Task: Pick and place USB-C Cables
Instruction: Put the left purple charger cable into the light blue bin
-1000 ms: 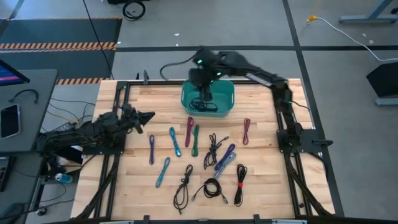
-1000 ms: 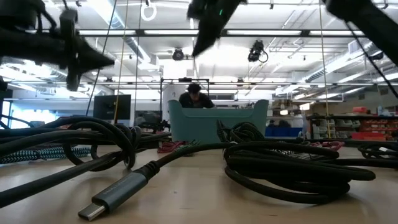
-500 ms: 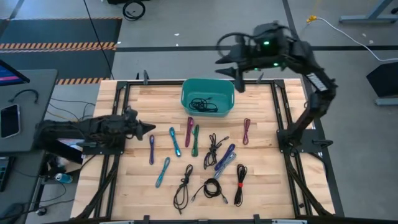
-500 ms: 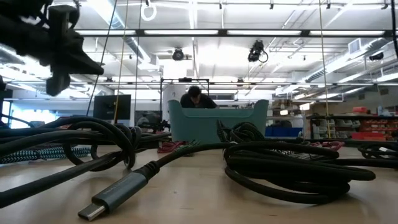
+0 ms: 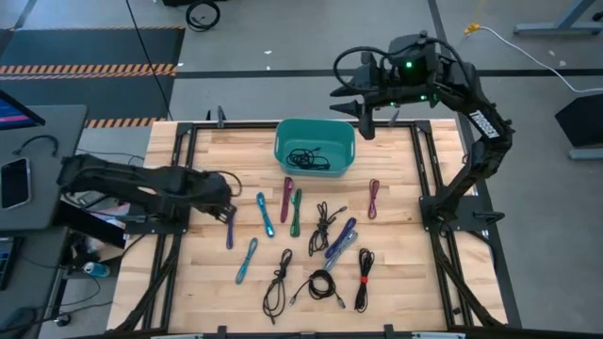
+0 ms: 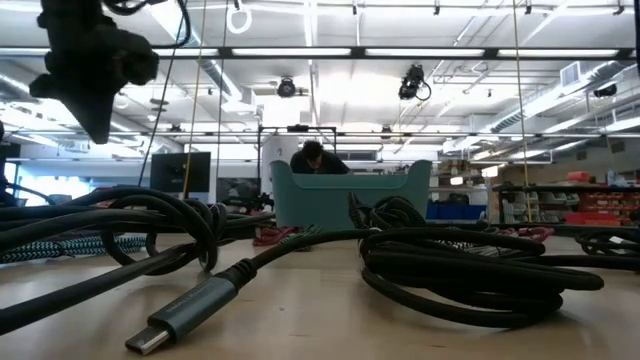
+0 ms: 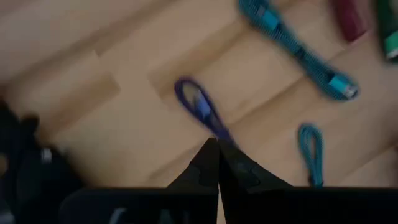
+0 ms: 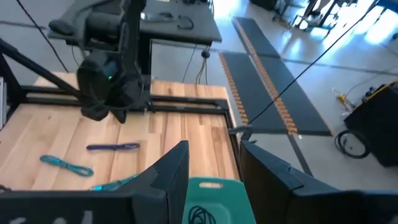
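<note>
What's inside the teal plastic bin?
A loose tangle of thin black cable lies on the floor of the teal plastic bin. Anything beneath that tangle is hidden from view.

One teal bin (image 5: pixel 315 146) holds what looks like one black cable (image 5: pixel 308 159); twelve cable bundles (image 5: pixel 320 226) lie on one wooden table (image 5: pixel 396 264).

blk cables (image 6: pixel 470 265) up front, teal bin (image 6: pixel 350 192) behind, L gripper (image 6: pixel 95 125) overhead
</note>
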`<state>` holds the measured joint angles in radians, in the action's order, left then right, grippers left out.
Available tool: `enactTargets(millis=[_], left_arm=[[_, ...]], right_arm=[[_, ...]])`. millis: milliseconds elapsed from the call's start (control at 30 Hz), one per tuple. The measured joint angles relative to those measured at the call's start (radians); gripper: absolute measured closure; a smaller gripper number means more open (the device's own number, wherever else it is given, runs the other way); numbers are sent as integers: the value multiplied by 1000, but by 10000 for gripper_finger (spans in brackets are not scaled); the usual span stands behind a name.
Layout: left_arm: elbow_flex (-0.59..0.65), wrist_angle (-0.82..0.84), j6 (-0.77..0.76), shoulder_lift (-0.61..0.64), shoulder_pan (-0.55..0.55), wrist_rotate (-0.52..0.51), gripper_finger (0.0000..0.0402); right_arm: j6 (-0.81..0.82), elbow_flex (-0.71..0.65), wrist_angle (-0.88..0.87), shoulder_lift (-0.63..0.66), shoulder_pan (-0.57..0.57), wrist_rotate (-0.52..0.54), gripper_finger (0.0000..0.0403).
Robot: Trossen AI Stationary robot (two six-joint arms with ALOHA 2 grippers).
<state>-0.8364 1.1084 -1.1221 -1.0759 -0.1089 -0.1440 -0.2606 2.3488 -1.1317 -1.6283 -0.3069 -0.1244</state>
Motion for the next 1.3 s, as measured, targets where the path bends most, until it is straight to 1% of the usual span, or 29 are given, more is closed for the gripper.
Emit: enactTargets(millis=[167,233,300,400,700,833,967,1233,1300], left_arm=[[-66,-17,-73,-171,-37,77,391],[-71,-19,-70,-220,-58,79,383],[-71,-32,-45,-262,-77,106,369],[-71,-31,-44,-311,-99,146,336],[-71,-36,-157,-402,-115,130,201],[-70,-53,-214,-444,-114,131,166],[-69,-79,-235,-489,-114,130,155],[-69,-219,-237,-570,-113,131,163],[-70,-231,-233,-591,-113,145,163]], right_arm=[[-2,0,2,-19,0,-4,255],[-5,0,-3,-24,0,-6,255],[-20,0,-3,-25,0,-6,255],[-38,0,-4,-24,4,-7,255],[-67,0,-47,-23,32,-8,255],[-83,0,-51,-23,47,-8,255],[-86,0,-54,-23,56,-8,255],[-94,0,-59,-22,65,-8,255],[-94,0,-69,-22,69,-8,255]])
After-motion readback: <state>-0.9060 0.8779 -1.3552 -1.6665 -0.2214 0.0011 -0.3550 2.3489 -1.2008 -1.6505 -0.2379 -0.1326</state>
